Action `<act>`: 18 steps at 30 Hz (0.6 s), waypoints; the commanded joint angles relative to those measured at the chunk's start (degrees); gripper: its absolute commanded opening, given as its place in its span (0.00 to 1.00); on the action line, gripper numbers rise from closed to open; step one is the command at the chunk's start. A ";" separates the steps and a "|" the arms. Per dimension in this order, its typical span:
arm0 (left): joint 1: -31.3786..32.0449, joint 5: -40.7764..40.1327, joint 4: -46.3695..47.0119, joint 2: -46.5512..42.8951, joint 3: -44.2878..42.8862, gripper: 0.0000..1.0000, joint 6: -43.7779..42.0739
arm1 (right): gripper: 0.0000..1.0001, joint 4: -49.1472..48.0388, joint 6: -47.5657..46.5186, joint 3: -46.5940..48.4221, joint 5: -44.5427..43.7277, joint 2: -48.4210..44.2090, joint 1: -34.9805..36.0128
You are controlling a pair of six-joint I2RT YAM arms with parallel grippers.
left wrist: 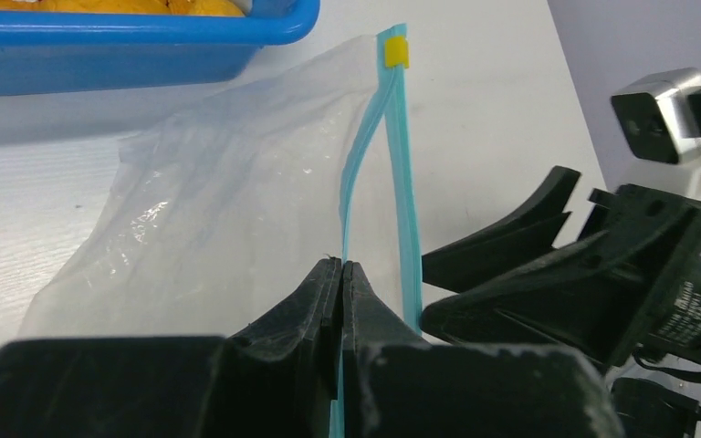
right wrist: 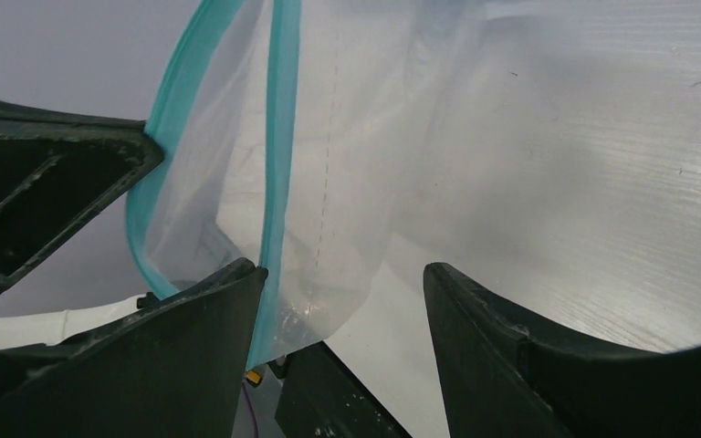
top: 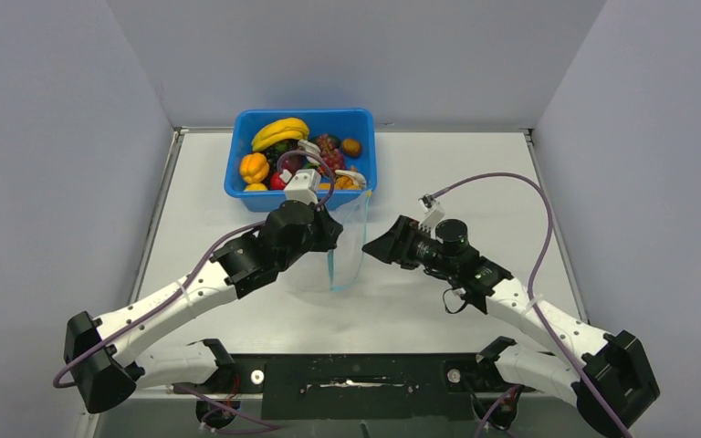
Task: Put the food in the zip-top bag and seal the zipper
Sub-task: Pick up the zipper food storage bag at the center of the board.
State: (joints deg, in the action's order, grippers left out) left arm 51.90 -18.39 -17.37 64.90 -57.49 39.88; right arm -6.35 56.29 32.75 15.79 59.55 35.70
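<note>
- L gripper (left wrist: 340,274) was pinched shut on one lip of the zip-top bag (left wrist: 228,201), the zipper (left wrist: 408,210) running ahead of its tips.
- R gripper (right wrist: 342,271) gaped wide, holding nothing; the other lip lay against one finger.
- Best, I judged: close R on that lip only, then part gently.
- The food (top: 281,133) sat in the blue tub (top: 301,114) just beyond L.

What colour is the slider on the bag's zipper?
Yellow small plastic slider, best in left wrist view.
</note>
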 commanded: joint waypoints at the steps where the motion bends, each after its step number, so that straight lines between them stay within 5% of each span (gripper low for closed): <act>1: -0.91 -1.06 1.81 1.39 -0.91 0.00 0.19 | 0.67 2.31 -2.27 3.19 -1.46 -4.52 0.13; 13: -1.06 1.63 5.82 -0.20 1.80 0.00 3.35 | 0.65 1.72 -3.91 2.89 -2.08 0.61 -0.25; 18: -1.18 3.56 7.60 -1.83 2.25 0.00 3.80 | 0.37 0.49 -4.94 3.62 -1.64 3.18 -0.65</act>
State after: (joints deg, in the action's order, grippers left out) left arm 51.16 -16.75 -15.59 66.06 -54.63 42.72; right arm -2.94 52.73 33.47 14.57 61.58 35.55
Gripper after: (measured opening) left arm 0.013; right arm 0.460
